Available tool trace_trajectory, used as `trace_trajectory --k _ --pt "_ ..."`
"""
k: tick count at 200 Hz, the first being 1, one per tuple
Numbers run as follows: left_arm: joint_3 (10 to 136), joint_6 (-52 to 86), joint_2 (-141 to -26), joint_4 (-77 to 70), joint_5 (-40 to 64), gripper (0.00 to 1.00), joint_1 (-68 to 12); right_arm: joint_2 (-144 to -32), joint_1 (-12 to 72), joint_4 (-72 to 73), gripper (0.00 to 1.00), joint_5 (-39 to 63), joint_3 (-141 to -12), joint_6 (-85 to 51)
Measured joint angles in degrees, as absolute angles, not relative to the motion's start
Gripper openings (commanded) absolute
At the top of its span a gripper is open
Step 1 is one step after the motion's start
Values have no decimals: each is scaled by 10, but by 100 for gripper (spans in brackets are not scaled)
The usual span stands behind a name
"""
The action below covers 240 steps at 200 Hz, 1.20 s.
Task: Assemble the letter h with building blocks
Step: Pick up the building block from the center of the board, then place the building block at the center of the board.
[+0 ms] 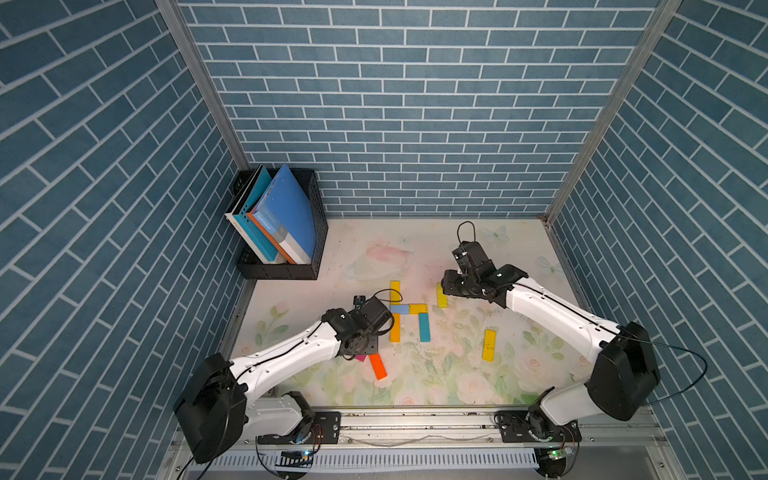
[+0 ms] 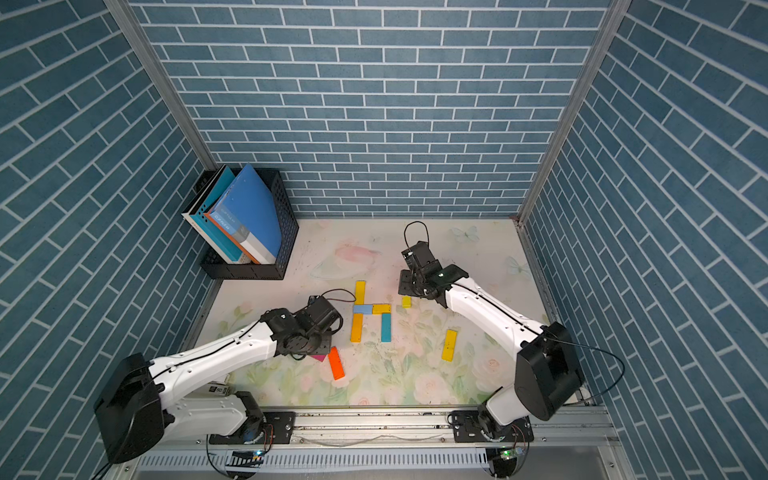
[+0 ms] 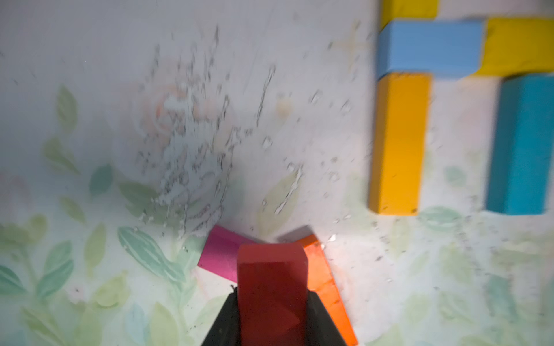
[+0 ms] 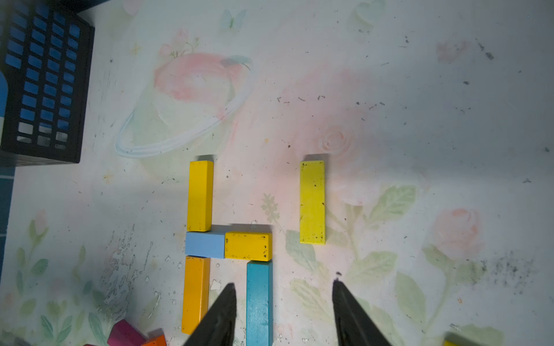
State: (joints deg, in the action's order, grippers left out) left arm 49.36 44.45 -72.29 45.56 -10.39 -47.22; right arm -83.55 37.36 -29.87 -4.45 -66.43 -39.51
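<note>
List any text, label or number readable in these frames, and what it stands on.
"CLIP FILE" (probably; the print is small): on the blue folder in the black rack.
Finer print beside it: too small to read.
White label near the left arm's base: too blurred to read.
Building blocks: no text.

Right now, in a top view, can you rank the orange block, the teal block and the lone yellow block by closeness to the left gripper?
1. The orange block: right beside the left gripper, which grips the red block.
2. The teal block: the h's short leg, mid-table.
3. The lone yellow block: farthest, lying alone far out to the right.
</note>
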Motion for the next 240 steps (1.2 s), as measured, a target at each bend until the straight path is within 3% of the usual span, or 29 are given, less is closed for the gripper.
trace_trajectory --k 32,96,108,135,150,178,212,240 --pt "606 395 -776 441 -104 18 -486 -769 301 -298 50 -36 -600 -418" --pt "854 311 -1106 348 -46 17 -602 -668 201 -337 50 -28 -466 -437" --pt "870 303 -1146 345 -39 24 -617 -656 196 -345 51 -27 -452 -437" --pt "883 296 -1204 344 -34 58 -630 -646 194 -354 54 -21 -430 -436" --pt "884 301 -1215 344 -33 68 -630 -645 194 -354 56 -13 -421 -432" --pt "907 307 -1210 344 -33 76 -630 -636 198 -357 60 -6 -420 -430" --pt "933 308 -1145 361 -57 80 -628 -622 221 -357 63 3 -421 -430" --pt "934 310 -1017 364 -84 77 -608 -654 315 -348 64 4 -435 -431"
